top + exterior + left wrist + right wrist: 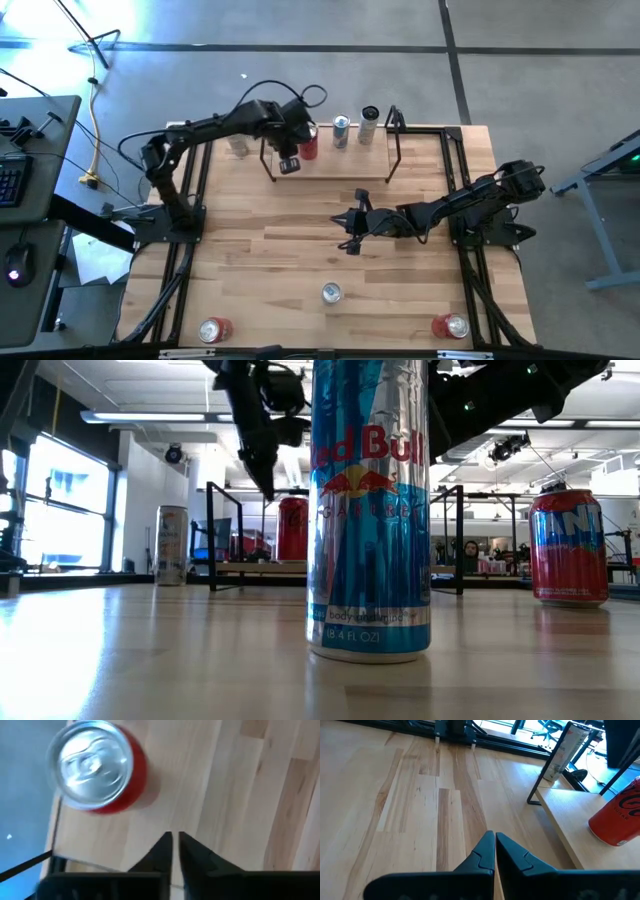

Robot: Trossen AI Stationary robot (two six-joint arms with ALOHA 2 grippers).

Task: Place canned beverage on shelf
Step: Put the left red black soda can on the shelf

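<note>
The shelf (335,165), a low light-wood board with black rod frames at both ends, stands at the table's far side. A red can (92,767) stands upright on the board's left part (308,143). My left gripper (175,842) hangs shut and empty above the board, just nearer than this can (292,528), pointing steeply down. My right gripper (350,222) is shut and empty over the middle of the table, pointing toward the table's left side. It also shows in the right wrist view (495,842).
Two silver cans (341,130) (369,122) stand by the shelf's far edge, and a pale can (238,145) stands left of the shelf. Near the front edge are a blue-silver can (368,510) and two red cans (214,329) (451,326).
</note>
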